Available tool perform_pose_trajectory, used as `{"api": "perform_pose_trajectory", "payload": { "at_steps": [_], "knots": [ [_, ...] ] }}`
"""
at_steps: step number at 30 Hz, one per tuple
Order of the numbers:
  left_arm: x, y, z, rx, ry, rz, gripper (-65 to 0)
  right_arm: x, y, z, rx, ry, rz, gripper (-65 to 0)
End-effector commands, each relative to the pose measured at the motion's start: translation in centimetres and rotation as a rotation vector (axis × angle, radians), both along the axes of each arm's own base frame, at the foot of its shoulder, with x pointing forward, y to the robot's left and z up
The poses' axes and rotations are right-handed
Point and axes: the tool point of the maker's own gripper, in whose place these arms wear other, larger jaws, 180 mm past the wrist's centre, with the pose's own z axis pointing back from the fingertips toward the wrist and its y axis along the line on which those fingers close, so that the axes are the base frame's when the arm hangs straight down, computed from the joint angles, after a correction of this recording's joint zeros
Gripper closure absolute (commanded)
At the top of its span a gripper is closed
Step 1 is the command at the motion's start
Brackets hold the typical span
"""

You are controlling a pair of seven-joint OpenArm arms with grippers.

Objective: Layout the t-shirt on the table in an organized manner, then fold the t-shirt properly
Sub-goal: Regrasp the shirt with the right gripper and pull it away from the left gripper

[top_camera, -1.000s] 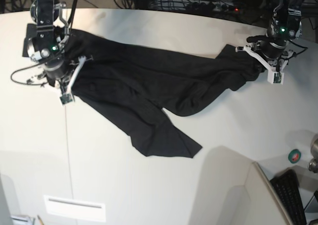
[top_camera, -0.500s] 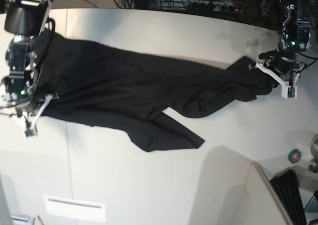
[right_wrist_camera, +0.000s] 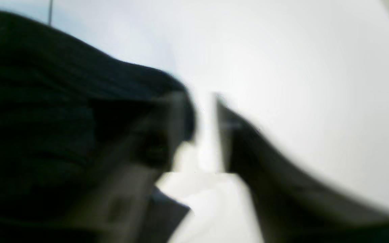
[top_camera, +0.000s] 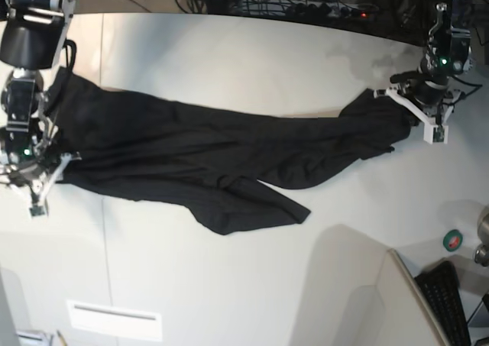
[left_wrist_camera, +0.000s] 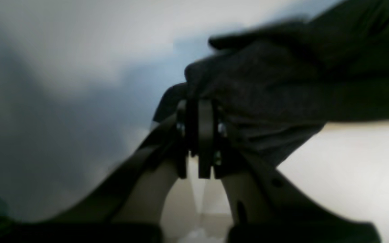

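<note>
The black t-shirt (top_camera: 214,155) lies stretched in a long band across the off-white table (top_camera: 229,56), with a loose flap toward the front. My left gripper (top_camera: 406,103) is at the shirt's right end. In the left wrist view that gripper (left_wrist_camera: 198,106) is shut, with the black t-shirt (left_wrist_camera: 265,94) bunched around it. My right gripper (top_camera: 52,166) is at the shirt's left end. In the blurred right wrist view the right gripper (right_wrist_camera: 203,131) has its fingers apart with bare table (right_wrist_camera: 299,67) showing between them. The t-shirt (right_wrist_camera: 46,118) lies against the left finger.
A white vent panel (top_camera: 114,319) sits near the front left. A green tape roll (top_camera: 452,240) and a black keyboard (top_camera: 447,300) are at the front right, beside a raised off-white partition (top_camera: 359,285). Cables (top_camera: 306,2) run behind the table's far edge.
The two arms moved apart and pulled the t-shirt out long. The right arm went to the table's left edge, and its fingers have come apart. The left gripper stayed shut on the cloth.
</note>
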Motion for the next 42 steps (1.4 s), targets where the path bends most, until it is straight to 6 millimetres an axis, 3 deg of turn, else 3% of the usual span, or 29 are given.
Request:
{"api": "perform_pose_trajectory", "payload": {
  "at_steps": [1,2,4,7,10,15,21,23,29,33,35,38,42],
  "knots": [
    [0.8,0.7,1.2,0.023,-0.044,0.0,0.0,0.3,-0.4,2.0,-0.031,-0.056,0.019,-37.4],
    [0.6,0.7,1.1,0.023,-0.039,-0.001,0.0,-0.4,-0.1,2.6,-0.045,-0.066,0.03,-40.8],
    [0.4,0.8,1.1,0.024,-0.036,0.002,0.0,-1.9,1.4,2.9,-0.041,-0.072,0.073,-38.7],
    [0.4,0.8,1.0,0.024,-0.034,0.002,0.0,-3.8,3.8,0.7,0.011,0.012,0.172,-34.2],
    [0.4,0.7,1.0,0.023,-0.034,-0.001,0.0,-5.1,4.3,-2.1,0.057,0.092,0.182,-33.5],
    [0.4,0.5,0.9,0.021,-0.032,-0.005,0.0,-3.7,5.7,-3.4,0.117,0.079,0.186,-34.1],
    [0.4,0.5,1.0,0.021,-0.034,-0.005,0.0,-2.4,6.0,-3.5,0.135,0.074,0.184,-34.1],
    [0.4,0.6,0.9,0.021,-0.032,-0.004,0.0,-1.9,7.0,-3.4,0.151,0.066,0.195,-34.1],
    [0.5,0.6,1.0,0.021,-0.036,-0.004,0.0,-1.8,10.2,-4.0,0.193,0.092,0.283,-33.6],
    [0.5,0.6,1.0,0.022,-0.036,-0.003,0.0,-1.9,10.5,-5.1,0.219,0.126,0.275,-32.9],
    [0.5,0.7,1.1,0.023,-0.038,0.0,0.0,-2.2,10.6,-5.6,0.228,0.139,0.276,-26.1],
    [0.5,0.8,1.1,0.024,-0.039,0.002,0.0,-1.9,10.8,-5.1,0.225,0.124,0.282,-2.3],
    [0.4,0.9,1.1,0.026,-0.037,0.003,0.0,-1.9,10.7,-2.8,0.191,0.054,0.287,0.0]
  ]
}}
